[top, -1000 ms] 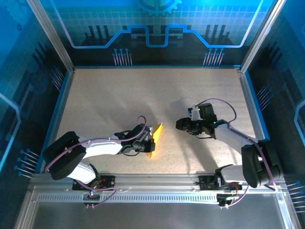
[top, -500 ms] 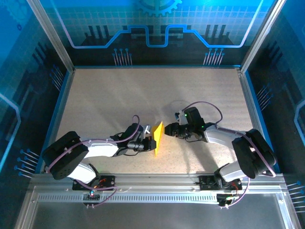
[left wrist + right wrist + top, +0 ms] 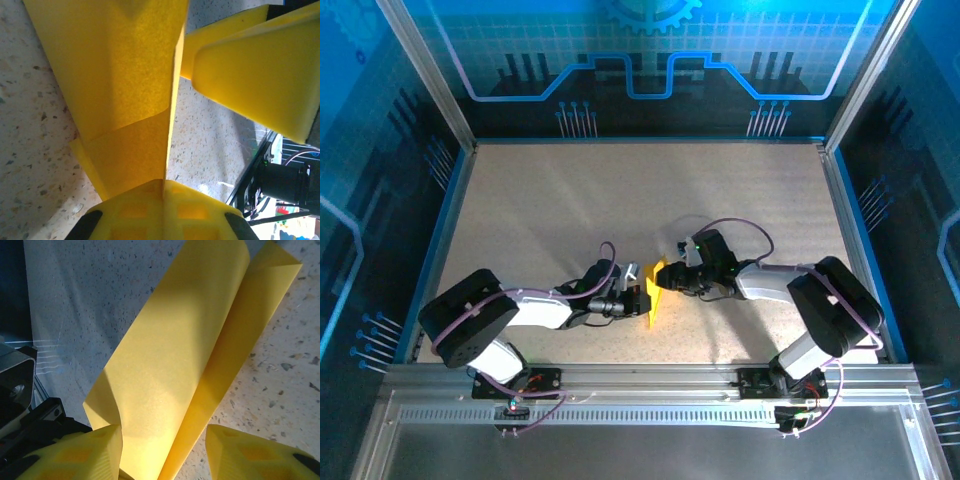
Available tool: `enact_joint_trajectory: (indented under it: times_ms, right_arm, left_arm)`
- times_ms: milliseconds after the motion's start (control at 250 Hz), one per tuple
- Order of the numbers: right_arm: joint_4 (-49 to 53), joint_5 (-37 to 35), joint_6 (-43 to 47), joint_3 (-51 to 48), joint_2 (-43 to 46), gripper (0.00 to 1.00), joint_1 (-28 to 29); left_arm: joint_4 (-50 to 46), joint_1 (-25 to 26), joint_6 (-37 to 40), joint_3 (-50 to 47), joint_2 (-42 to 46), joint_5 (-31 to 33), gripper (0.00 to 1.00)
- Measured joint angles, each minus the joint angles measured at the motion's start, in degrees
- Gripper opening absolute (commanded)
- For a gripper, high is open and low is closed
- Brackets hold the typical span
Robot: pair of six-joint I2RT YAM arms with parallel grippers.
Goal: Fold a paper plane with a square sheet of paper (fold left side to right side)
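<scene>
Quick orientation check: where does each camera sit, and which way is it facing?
Top external: above and behind the bases, looking down at the table; both arms meet at the paper.
Left wrist: looks along the left gripper, shut on the paper; right gripper opposite.
Right wrist: looks down past the open right gripper.
Shared: all show the paper.

Both arms are lying low and pointing inward, the left gripper (image 3: pixel 642 300) pinching closed while the right gripper (image 3: pixel 670 279) is holding its fingers apart.
</scene>
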State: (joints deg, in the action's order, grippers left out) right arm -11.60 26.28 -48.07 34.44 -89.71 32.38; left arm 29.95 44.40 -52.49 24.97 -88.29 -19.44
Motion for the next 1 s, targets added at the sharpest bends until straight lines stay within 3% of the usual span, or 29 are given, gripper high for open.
enact_joint_trajectory:
  times_ms: [999]
  right_arm:
    - [-0.4, -0.8, -0.6, 1.5, -3.0, 0.47, 1.1]
  left_arm:
    - [8.9, 0.0, -3.1, -0.9, -4.8, -1.4, 0.0]
